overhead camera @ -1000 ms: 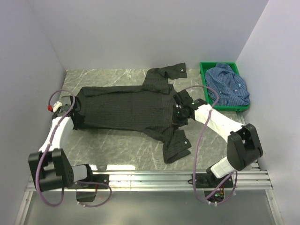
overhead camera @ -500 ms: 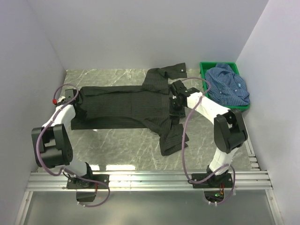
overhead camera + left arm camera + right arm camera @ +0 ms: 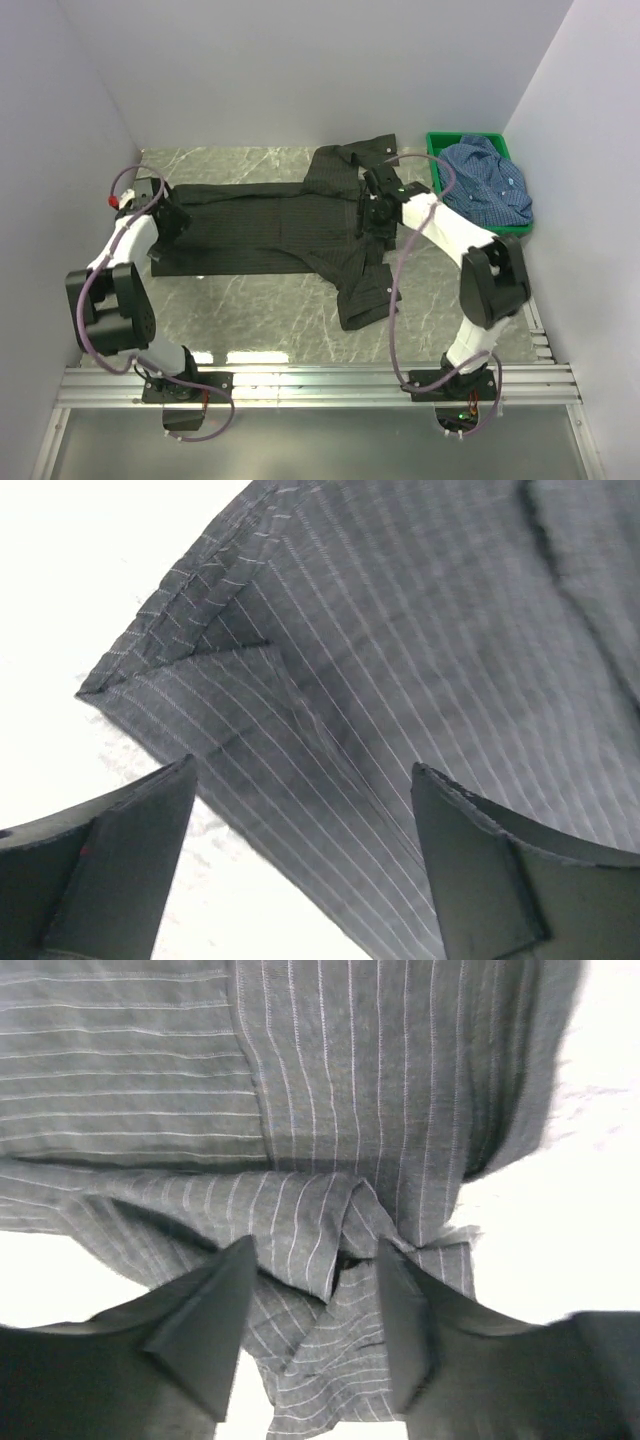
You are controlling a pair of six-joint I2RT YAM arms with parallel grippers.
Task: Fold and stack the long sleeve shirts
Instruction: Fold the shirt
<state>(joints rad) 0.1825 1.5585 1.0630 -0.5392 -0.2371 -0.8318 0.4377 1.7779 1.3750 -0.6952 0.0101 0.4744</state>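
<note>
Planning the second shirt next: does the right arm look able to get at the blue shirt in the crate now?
Probably yes: the blue shirt lies uncovered in the green crate, close beside the right gripper, whose jaws stand open over the black shirt.

the black shirt [image 3: 270, 225] is soft, matt woven cloth with fine pale stripes; close up, its stitched hems and creases show. the blue shirt [image 3: 490, 185] is crumpled checked cloth. the crate [image 3: 434, 158] is smooth green plastic with a slight sheen. the worktop [image 3: 260, 300] looks like polished grey marble. the left fingers [image 3: 120, 870] look dark, matt and faintly grainy. the near rail [image 3: 320, 382] is brushed metal.
</note>
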